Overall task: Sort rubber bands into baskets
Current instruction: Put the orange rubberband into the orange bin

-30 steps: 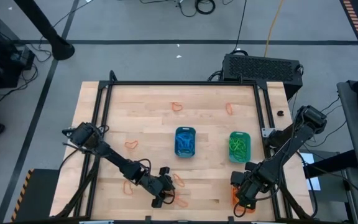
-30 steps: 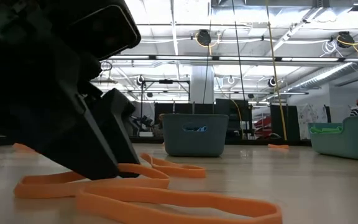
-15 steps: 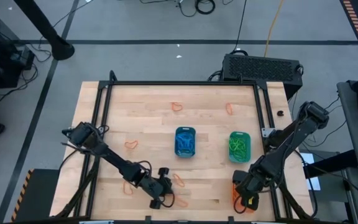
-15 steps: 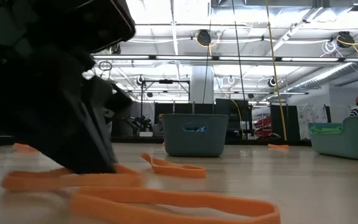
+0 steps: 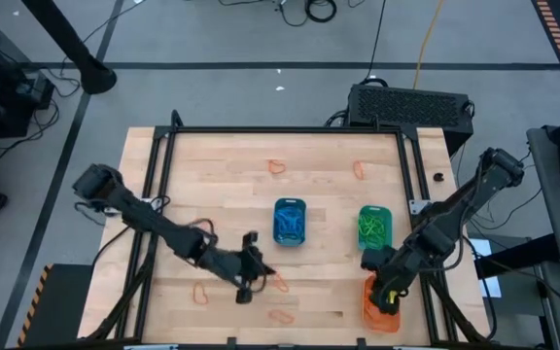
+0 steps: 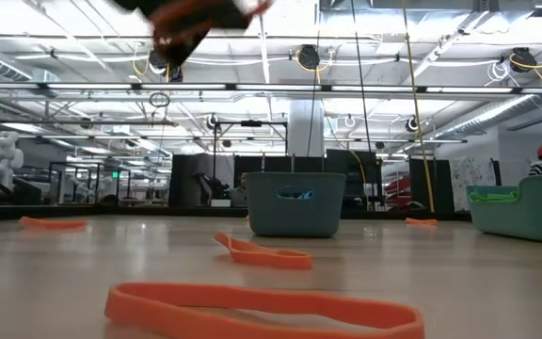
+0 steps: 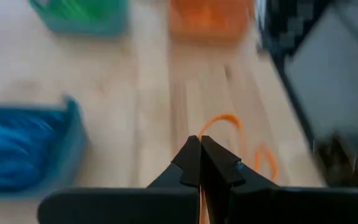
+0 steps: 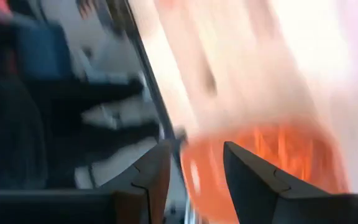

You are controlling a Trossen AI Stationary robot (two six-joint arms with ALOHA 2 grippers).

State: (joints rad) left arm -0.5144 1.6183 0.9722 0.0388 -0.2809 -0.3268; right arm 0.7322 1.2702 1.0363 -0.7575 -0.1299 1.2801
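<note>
My left gripper hangs above the near middle of the table, shut on an orange rubber band; the low view shows it only at the top edge. My right gripper hovers open over the orange basket at the near right, nothing between its fingers. The blue basket and the green basket stand mid-table, each holding bands of its own colour. Several more orange bands lie flat on the wood, one of them just right of my left gripper. My left gripper pinches a strand of the orange band between its two shut fingertips. The fingers slant down from the table's left side. The band's loop sticks out beyond the tips; whether it still touches the wood I cannot tell.
Loose orange bands lie at the far middle, far right, left, near left and near edge. A black frame borders the tabletop. Bare wood lies between the baskets and the far bands.
My left gripper has shut on an orange band near the table's front, then risen with it and drawn back toward the far edge; it has left the low view except at the top. That band is gone from the table. My right gripper has risen above the orange basket.
</note>
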